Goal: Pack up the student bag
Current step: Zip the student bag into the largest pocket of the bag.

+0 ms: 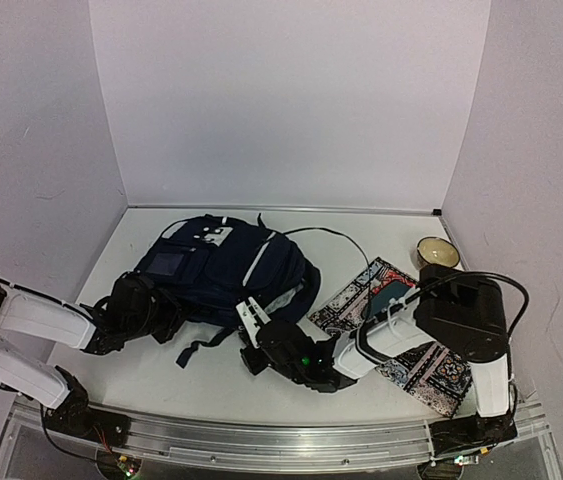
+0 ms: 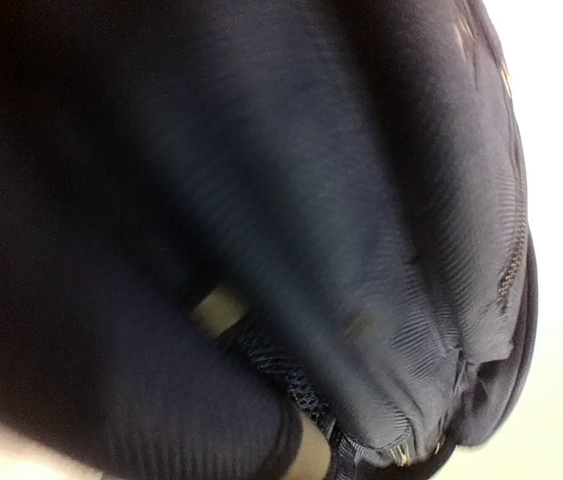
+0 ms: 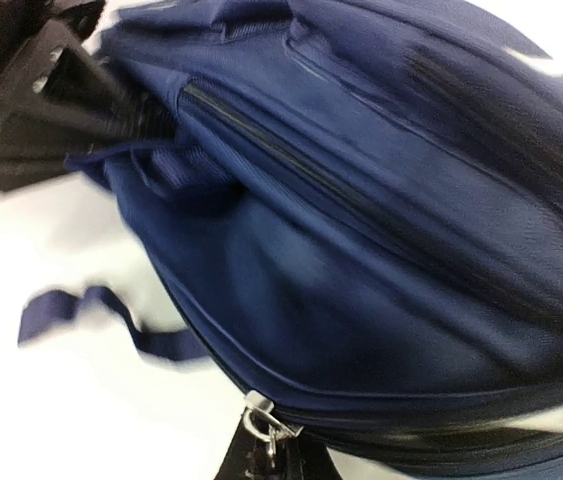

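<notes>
Top external first: where does the student bag (image 1: 226, 265) lie?

— Flat on the white table (image 1: 211, 390), left of centre, its navy bulk between the 2 grippers. A loose strap (image 1: 196, 348) trails off its near edge.

And the left gripper (image 1: 161, 312)?

— Pressed against the bag's left end. Its own camera shows only blurred dark fabric and some zipper teeth, so the fingers are hidden there. In the right wrist view the cloth bunches up at its black tip, with the jaws closed tight on a fold of the bag.

The right gripper (image 1: 251, 316)?

— At the bag's near right edge, with its black fingers narrowed to almost nothing. In its camera a metal zipper pull (image 3: 261, 420) sits at the bottom edge, right at the fingertips, and the grip looks to be on that pull. The picture is blurred, so how much is caught I cannot tell.

Anything else?

— 1 patterned mat (image 1: 361, 295) lies right of the bag, partly under the right arm. 1 small bowl (image 1: 438, 250) sits beyond it, well apart from the bag. A thin black cable (image 1: 336, 235) arcs from the bag's far side toward the mat.
</notes>
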You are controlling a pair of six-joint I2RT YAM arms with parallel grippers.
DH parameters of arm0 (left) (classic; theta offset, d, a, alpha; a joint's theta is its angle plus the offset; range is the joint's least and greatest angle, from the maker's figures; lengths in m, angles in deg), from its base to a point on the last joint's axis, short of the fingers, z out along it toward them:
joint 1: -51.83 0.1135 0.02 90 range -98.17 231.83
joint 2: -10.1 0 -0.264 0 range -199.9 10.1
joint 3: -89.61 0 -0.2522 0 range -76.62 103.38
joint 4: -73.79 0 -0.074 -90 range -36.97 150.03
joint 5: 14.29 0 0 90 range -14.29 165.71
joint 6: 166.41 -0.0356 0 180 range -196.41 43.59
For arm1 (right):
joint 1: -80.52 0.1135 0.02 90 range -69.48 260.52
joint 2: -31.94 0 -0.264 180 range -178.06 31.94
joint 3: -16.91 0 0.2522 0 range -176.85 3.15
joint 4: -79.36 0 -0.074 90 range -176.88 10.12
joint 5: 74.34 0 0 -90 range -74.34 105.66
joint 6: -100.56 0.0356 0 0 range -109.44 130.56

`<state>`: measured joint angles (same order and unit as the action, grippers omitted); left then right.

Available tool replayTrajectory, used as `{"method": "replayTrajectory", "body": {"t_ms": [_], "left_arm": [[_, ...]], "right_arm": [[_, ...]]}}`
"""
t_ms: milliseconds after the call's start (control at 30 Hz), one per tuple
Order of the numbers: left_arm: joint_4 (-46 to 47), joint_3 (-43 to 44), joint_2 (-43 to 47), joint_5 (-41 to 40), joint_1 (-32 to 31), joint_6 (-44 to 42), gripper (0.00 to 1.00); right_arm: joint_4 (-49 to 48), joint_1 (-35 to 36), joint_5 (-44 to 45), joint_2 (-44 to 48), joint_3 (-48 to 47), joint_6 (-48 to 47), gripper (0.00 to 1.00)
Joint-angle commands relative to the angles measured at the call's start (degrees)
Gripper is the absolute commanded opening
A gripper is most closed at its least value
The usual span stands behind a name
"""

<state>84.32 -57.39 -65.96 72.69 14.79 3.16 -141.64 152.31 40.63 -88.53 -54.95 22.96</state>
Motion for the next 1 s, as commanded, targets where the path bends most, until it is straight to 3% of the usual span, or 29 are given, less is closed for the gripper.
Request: {"method": "replayTrajectory", "body": {"t_ms": [0,300,500,567,633,733,967], "left_arm": [[-1.07,-1.80,2.32,-2.53,9.27,-8.28,0.00],[-15.93,5.58,0.53,-4.26,24.53,-23.11,0.00],[-19.51,15.91,-7.22,-1.81,30.41,-32.37,0.01],[-20.12,19.03,-10.48,0.01,30.63,-34.58,0.06],[-21.39,21.86,-12.39,4.29,30.58,-35.46,0.24],[-22.94,22.18,-11.44,9.91,30.56,-33.71,0.41],[-27.59,14.48,3.47,15.00,29.42,-26.42,0.54]], "right_arm": [[9.46,-1.50,-6.29,8.59,3.22,-0.27,0.00],[22.88,-7.91,-14.15,18.51,5.94,-2.16,0.00],[29.65,-8.72,-19.62,16.63,-0.43,-3.22,0.00],[30.68,-8.50,-22.90,14.70,-3.76,-2.61,0.00],[30.77,-7.99,-24.46,12.76,-6.97,-1.76,0.00],[30.98,-7.15,-26.77,9.13,-11.71,-0.58,0.00],[32.32,-5.32,-27.31,2.32,-20.94,2.11,0.00]]}}
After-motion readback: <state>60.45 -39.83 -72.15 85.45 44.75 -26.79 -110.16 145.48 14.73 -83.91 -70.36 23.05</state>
